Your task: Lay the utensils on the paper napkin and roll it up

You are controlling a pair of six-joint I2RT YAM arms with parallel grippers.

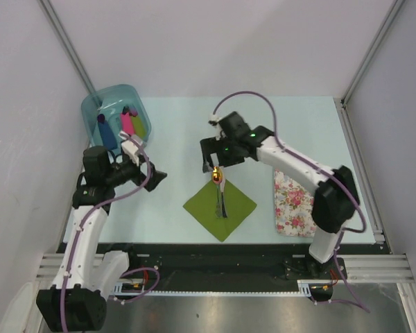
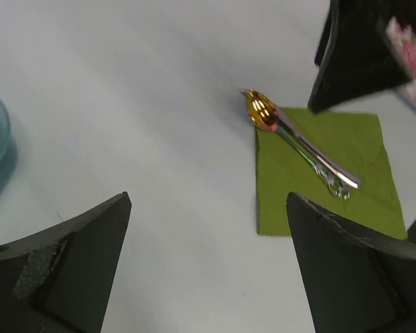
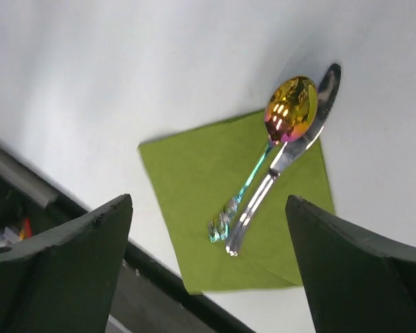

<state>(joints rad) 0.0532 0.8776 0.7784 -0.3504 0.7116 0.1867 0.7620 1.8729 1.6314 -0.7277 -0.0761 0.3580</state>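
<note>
Two utensils [image 1: 220, 193] lie side by side diagonally on the napkin [image 1: 237, 208] near the table's [image 1: 180, 125] near edge, seemingly ready for rolling; right gripper [image 1: 215, 164] above them and left gripper [image 1: 156, 179] both have jaws spread.

Fingers [image 3: 69, 263] spread wide and holding nothing, the right gripper [image 3: 208, 208] hangs over the olive-green paper napkin [image 3: 187, 187], where the utensils [image 3: 260, 194] lie side by side, heads reaching past one corner onto the white table [image 3: 125, 69].
</note>
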